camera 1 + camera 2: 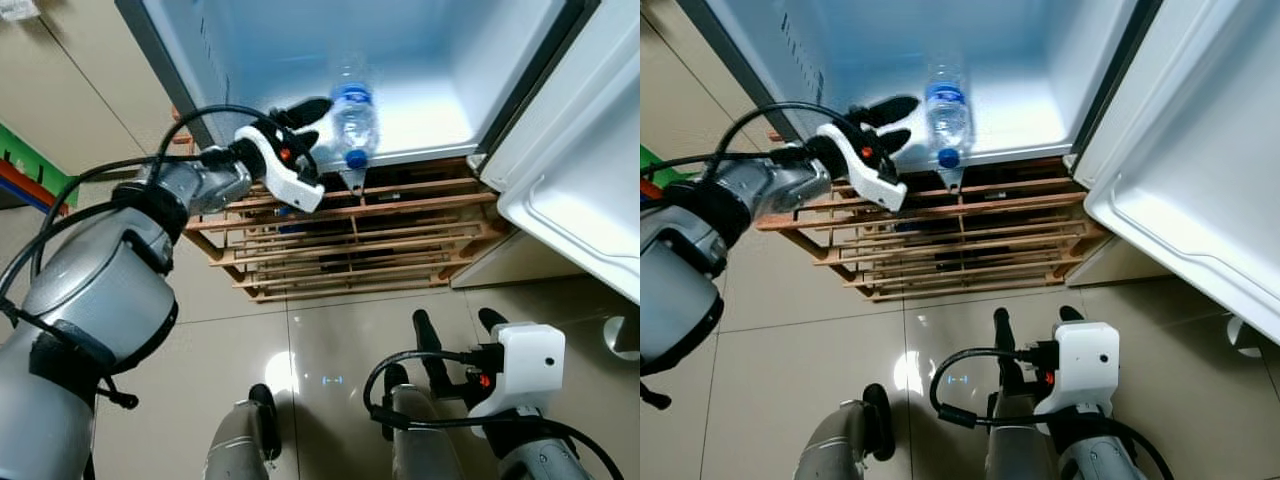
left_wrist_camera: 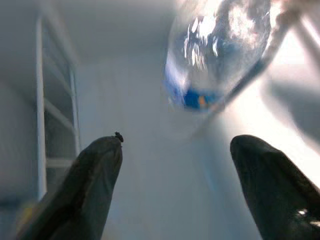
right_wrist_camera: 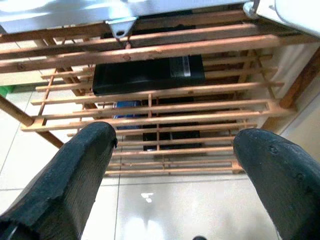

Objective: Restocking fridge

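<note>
Bottle at the fridge's edge!
Our left gripper [image 1: 318,118] gapes wide beside the bottle [image 1: 352,122] on the fridge [image 1: 440,60] floor; our right gripper [image 1: 452,330] hangs wide below.

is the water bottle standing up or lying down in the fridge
Lying down. The water bottle lies on its side at the fridge's front edge, blue cap pointing out over the edge, beside the open left hand.

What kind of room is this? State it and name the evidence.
Probably a home kitchen or pantry corner. An open fridge with its white door swung wide stands on a slatted wooden pallet over glossy beige floor tiles, a water bottle at its edge.
</note>
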Robot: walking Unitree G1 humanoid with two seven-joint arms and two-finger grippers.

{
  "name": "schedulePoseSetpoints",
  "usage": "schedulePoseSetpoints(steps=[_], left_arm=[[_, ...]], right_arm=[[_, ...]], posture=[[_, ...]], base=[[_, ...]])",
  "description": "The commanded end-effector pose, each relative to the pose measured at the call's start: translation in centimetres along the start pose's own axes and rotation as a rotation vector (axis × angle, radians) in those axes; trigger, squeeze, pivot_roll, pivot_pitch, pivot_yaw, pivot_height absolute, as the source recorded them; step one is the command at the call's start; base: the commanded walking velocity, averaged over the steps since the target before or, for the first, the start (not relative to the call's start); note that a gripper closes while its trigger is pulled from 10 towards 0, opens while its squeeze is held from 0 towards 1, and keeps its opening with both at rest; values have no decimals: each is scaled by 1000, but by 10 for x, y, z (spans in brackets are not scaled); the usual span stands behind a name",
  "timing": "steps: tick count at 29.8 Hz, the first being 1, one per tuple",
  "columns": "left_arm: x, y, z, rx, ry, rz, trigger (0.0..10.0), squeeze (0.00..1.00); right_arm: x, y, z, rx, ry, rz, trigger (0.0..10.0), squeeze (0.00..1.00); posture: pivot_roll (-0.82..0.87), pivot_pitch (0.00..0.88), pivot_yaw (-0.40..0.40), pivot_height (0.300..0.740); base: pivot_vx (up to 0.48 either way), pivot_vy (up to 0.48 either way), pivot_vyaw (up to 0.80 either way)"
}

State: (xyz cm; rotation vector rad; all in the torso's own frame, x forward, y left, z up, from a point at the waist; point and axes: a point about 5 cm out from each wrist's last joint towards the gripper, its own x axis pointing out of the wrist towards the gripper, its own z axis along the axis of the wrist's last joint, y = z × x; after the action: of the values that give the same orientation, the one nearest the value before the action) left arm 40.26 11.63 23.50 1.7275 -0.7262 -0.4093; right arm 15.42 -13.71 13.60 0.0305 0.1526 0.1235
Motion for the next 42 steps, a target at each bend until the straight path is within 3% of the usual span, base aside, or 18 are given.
schedulePoseSetpoints(steps=[1, 2, 3, 4, 7, 8, 12, 15, 19, 24, 27, 30, 32, 36, 38, 42], left_arm=[[-7, -9, -3, -158, 50, -36, 10000, 1000], [-7, -9, -3, -158, 50, -36, 10000, 1000], [-8, -10, -4, -216, 65, -39, 10000, 1000], [-9, -13, -4, -525, 123, -4, 10000, 0], [-14, -20, -7, -988, 202, 86, 10000, 0], [-14, -20, -7, -988, 202, 86, 10000, 0], [-24, -33, -5, -1472, 249, 260, 10000, 0], [-38, -48, 23, -1688, 244, 341, 10000, 0], [-54, -48, 65, -1796, 158, 313, 10000, 0], [-65, -41, 99, -1940, 98, 295, 10000, 0], [-74, -41, 103, -2002, 137, 280, 10000, 0], [-98, -51, 108, -2086, 286, 258, 10000, 0], [-102, -53, 110, -2092, 316, 248, 10000, 0], [-102, -60, 98, -1964, 414, 250, 10000, 0], [-103, -60, 95, -1956, 437, 260, 10000, 0], [-119, -58, 88, -1841, 482, 292, 10000, 0]], right_arm=[[0, 0, -6, 6, 32, 3, 10000, 0], [0, 0, -6, 6, 32, 3, 10000, 0], [1, 0, -6, 6, 29, 4, 10000, 0], [7, 0, -5, 6, 16, 10, 10000, 0], [15, -1, -2, 8, -7, 11, 10000, 0], [15, -1, -2, 8, -7, 11, 10000, 0], [28, -5, 1, 38, -37, 2, 10000, 0], [46, -7, 3, 64, -67, 13, 10000, 0], [66, -9, 9, 63, -107, 11, 10000, 0], [91, -11, 18, 24, -159, 21, 10000, 0], [99, -15, 21, 15, -179, 0, 10000, 0], [114, -20, 21, -31, -193, -29, 10000, 0], [118, -20, 20, -36, -195, -34, 10000, 0], [125, -20, 18, -29, -198, -50, 10000, 0], [125, -19, 18, -27, -204, -52, 10000, 0], [120, -18, 17, -1, -229, -69, 10000, 0]], posture=[[-319, 351, 70, 740], [-319, 351, 70, 740], [-319, 351, 70, 740], [-306, 331, 74, 740], [-295, 314, 76, 740], [-295, 314, 76, 740], [-249, 262, 76, 740], [-200, 205, 75, 740], [-149, 159, 67, 740], [-105, 127, 56, 740], [-94, 116, 52, 740], [-74, 112, 45, 740], [-71, 112, 43, 740], [-63, 102, 40, 740], [-63, 102, 40, 740], [-82, 51, 42, 740]], base=[[0, 0, 0], [0, 0, 0], [0, 0, 0], [0, 0, 0], [0, 0, 0], [0, 0, 0], [0, 0, 0], [0, 0, 0], [0, 0, 0], [0, 0, 0], [0, 0, 0], [0, 0, 0], [0, 0, 0], [0, 0, 0], [0, 0, 0], [0, 0, 0]])
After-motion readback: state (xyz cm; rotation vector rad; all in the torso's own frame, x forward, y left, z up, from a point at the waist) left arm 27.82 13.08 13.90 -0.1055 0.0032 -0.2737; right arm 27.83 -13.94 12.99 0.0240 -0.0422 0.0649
